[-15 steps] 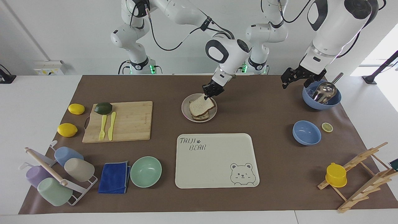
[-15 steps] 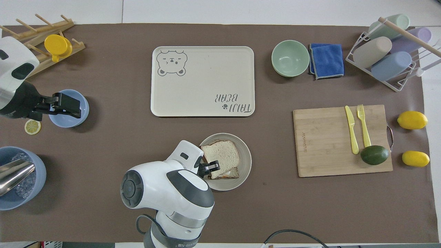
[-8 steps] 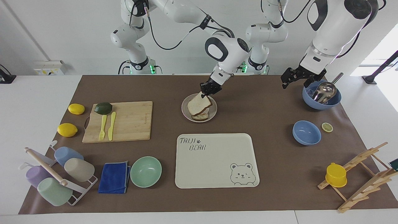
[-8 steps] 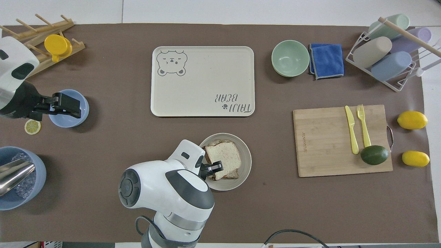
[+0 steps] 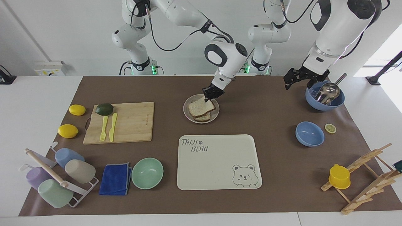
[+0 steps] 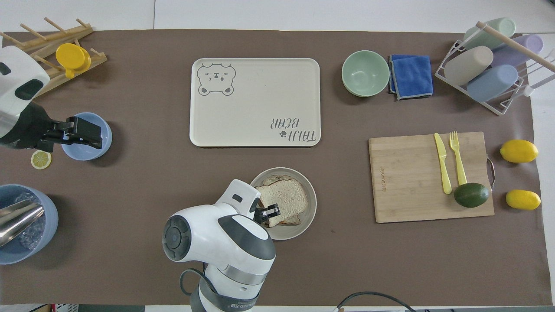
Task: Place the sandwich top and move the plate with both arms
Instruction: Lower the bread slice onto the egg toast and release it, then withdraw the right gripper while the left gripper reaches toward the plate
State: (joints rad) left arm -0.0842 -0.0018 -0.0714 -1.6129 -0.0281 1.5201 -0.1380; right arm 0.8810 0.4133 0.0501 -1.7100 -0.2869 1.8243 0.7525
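Observation:
The sandwich top (image 5: 201,106) is a light brown bread slice lying on the lower sandwich layers on the small round beige plate (image 5: 185,110). It also shows in the overhead view (image 6: 284,198), as does the plate (image 6: 310,211). My right gripper (image 5: 209,96) (image 6: 270,212) is shut on the slice's corner nearest the robots, low over the plate. My left gripper (image 5: 297,83) (image 6: 86,133) is open and empty. It waits in the air near the small empty blue bowl.
The cream bear tray (image 5: 220,169) lies farther from the robots than the plate. A mint bowl (image 5: 147,173), a blue cloth (image 5: 115,179) and a cup rack (image 5: 56,179) lie toward the right arm's end. So does a cutting board (image 5: 132,122). A second blue bowl (image 5: 309,134) sits toward the left arm's end.
My right gripper raised the slice by its corner, then lowered it. The slice now lies flatter on the sandwich, shifted slightly toward the right arm's end. The left arm has not moved.

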